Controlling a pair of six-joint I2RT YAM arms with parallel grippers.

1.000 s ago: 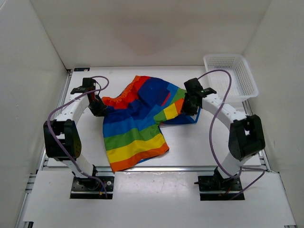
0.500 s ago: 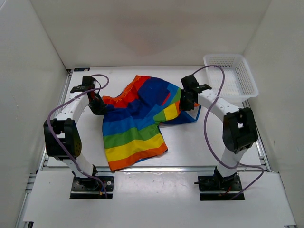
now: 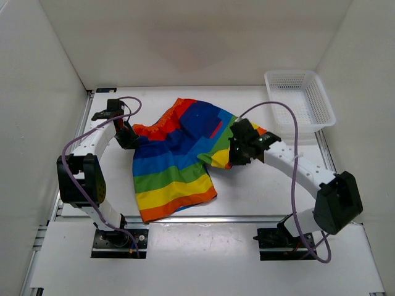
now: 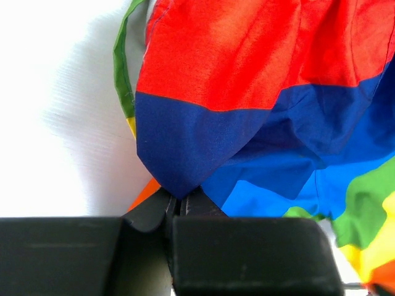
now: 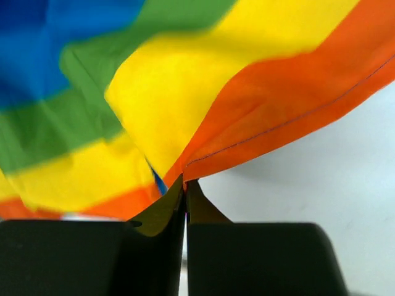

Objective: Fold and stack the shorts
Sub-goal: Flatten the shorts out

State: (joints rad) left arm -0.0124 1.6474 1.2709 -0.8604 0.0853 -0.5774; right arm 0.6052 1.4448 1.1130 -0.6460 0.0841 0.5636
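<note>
The rainbow-striped shorts (image 3: 179,157) lie partly folded on the white table, one leg spread toward the front, the waist at the back. My left gripper (image 3: 130,139) is shut on the shorts' left waist corner; in the left wrist view its jaws (image 4: 181,206) pinch a dark blue fold below red cloth (image 4: 234,55). My right gripper (image 3: 234,154) is shut on the orange hem of the right leg, lifted over the shorts' right side; in the right wrist view the jaws (image 5: 185,185) pinch orange cloth (image 5: 278,105).
A white mesh basket (image 3: 299,98) stands at the back right corner. White walls enclose the table on the left, back and right. Purple cables loop over both arms.
My right gripper has moved a little toward the left and front and closed on the shorts' right leg. The left gripper has stayed put.
</note>
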